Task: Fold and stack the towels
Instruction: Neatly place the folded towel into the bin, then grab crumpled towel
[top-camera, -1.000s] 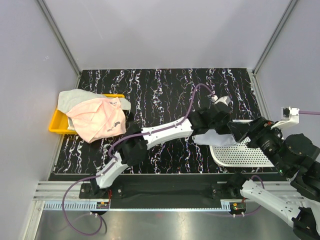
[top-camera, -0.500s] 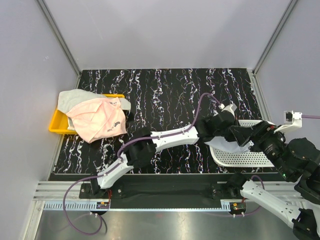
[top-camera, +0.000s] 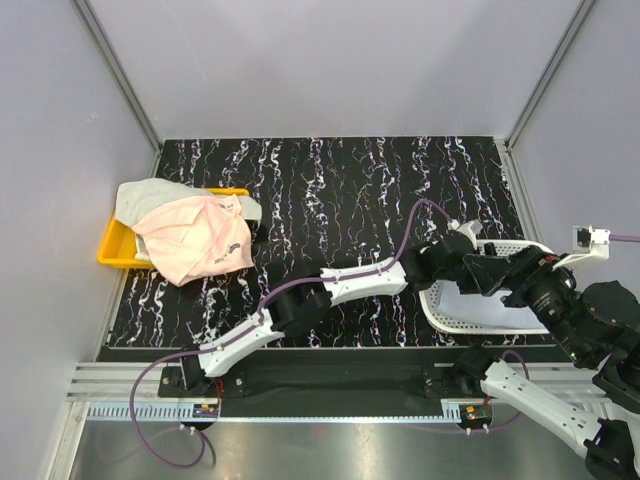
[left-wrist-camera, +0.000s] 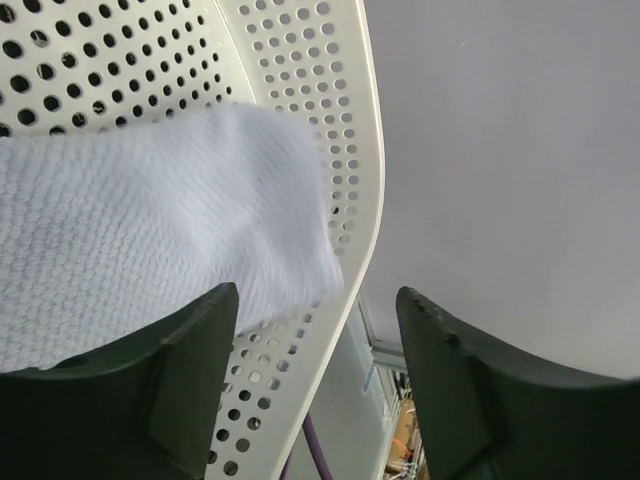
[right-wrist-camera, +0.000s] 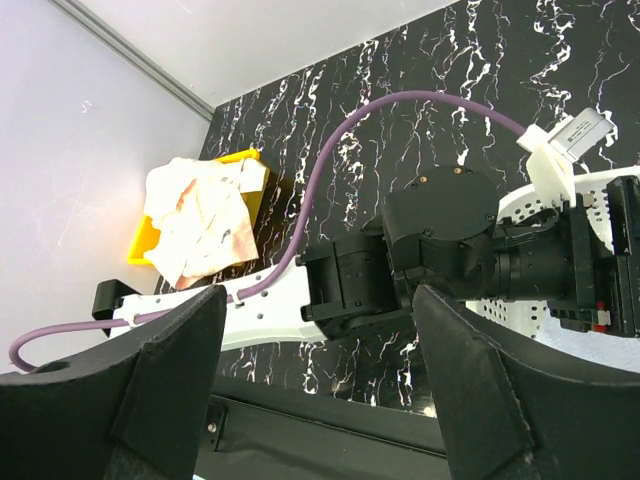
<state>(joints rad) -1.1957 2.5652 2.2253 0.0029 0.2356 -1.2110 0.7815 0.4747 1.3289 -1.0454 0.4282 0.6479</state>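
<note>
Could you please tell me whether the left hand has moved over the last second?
Yes. Seen from above, the left hand has shifted right and toward the near edge, now over the white basket.

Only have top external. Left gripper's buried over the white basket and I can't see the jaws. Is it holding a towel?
Observer: No. The left wrist view shows the left gripper open, with nothing held.
Operator: Any towel in the basket?
Observer: Yes. One pale, waffle-textured towel lies inside the basket, its corner close to the rim.
Operator: Right gripper?
Observer: The right wrist view shows the right gripper open and empty.
</note>
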